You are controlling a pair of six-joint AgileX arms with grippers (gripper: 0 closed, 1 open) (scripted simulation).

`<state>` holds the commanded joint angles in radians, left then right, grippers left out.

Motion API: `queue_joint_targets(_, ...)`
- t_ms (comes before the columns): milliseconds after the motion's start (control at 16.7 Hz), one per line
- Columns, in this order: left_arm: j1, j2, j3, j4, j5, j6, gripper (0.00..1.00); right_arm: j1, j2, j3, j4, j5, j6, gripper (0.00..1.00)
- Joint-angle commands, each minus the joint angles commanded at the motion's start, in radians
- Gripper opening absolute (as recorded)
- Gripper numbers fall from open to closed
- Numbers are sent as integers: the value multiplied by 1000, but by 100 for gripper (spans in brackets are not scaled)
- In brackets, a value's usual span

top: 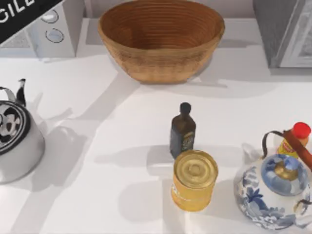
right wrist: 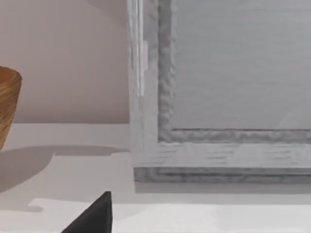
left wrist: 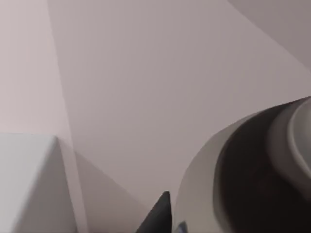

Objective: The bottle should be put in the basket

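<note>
**A:** What worried you there?

**B:** Picking the wrong thing, mostly. I couldn't tell where the target bottle was. A slim dark bottle (top: 183, 132) was at mid-desk and a yellow red-capped bottle (top: 295, 139) was tucked behind the teapot (top: 273, 195) on the right. A grab at either would have been a mistake.

**A:** And the basket?

**B:** The basket (top: 161, 66) sat at the back centre, well apart from the bottles. It was a wide woven wicker bowl, tan and ribbed inside. I judged that its curved walls would let a bottle roll or tip if it were dropped from high up.

**A:** Any clutter risk?

**B:** Yes. A squat golden tin (top: 194, 181) with a ringed lid stood just in front of the dark bottle, so a low reach could have knocked either over. The teapot was glossy blue-and-white porcelain, and its arched handle could have caught an arm. The glass would probably be slick to grip.

**A:** The arms?

**B:** The left gripper (left wrist: 158, 218) was up at the back left. The right gripper (right wrist: 97, 213) faced a grey cabinet (right wrist: 218, 73) at the back right. I couldn't tell whether the right gripper's jaws were apart or together.
</note>
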<state>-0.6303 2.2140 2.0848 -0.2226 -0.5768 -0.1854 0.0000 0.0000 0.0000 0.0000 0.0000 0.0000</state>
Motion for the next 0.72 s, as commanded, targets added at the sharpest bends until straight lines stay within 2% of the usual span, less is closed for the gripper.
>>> queue_joint_targets(540, 0, 0, 0, 0, 0, 0, 98, 0, 0, 0, 0, 0, 0, 100)
queue_joint_targets(720, 0, 0, 0, 0, 0, 0, 100, 0, 0, 0, 0, 0, 0, 100)
